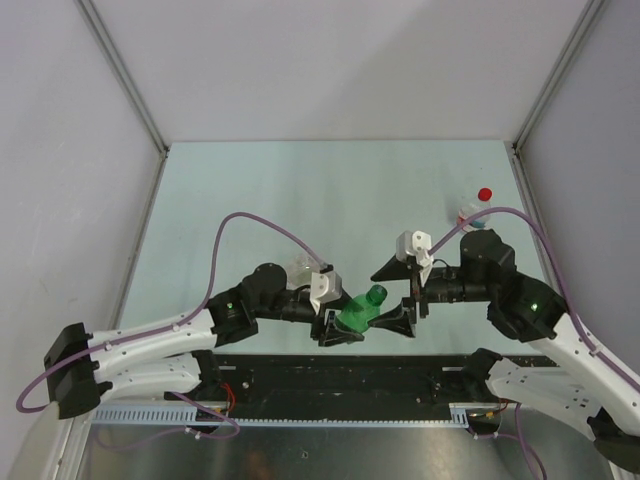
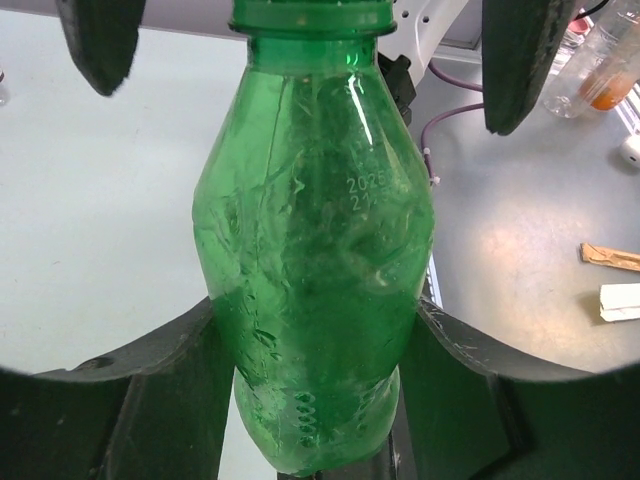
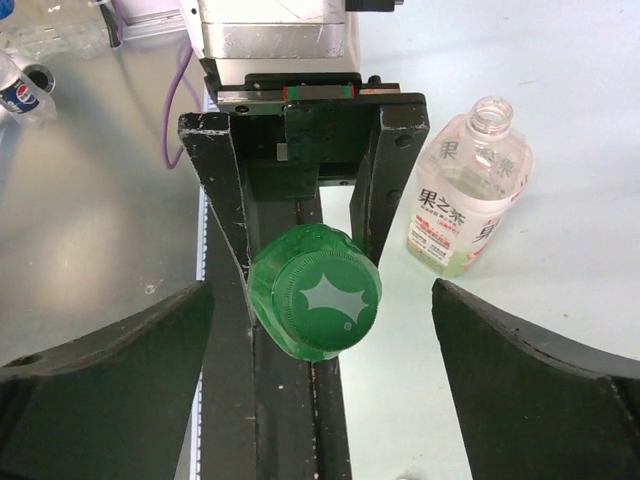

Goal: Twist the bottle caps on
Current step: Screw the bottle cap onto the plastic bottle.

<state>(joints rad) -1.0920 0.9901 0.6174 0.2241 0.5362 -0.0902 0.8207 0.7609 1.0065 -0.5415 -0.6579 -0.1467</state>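
Closest to the lens, in the right wrist view, we see the two dark fingers [image 3: 100, 370] of the right gripper [image 3: 322, 292]. They stand wide apart, one at each side of the green cap [image 3: 322, 297], and neither of them touches it. We look at the green cap from its top; it sits on the neck of the green bottle [image 2: 315, 290], which points toward the right gripper. How tight it sits we cannot tell.

The left gripper [image 1: 338, 325] is clamped on the body of the green bottle. In the left wrist view the bottle is pressed between the fingers, while the fingertips [image 2: 100, 45] beside the neck are the right gripper's.

From above, the bottle is held tilted between both arms, over the near part of the table [image 1: 300, 190]. One clear labelled bottle [image 3: 465, 190] lies on the table near the left gripper, its neck open. The red cap [image 1: 485, 194] is at the far right of the table, just beside a small clear bottle [image 1: 467, 213]; whether it sits on that neck we cannot tell.
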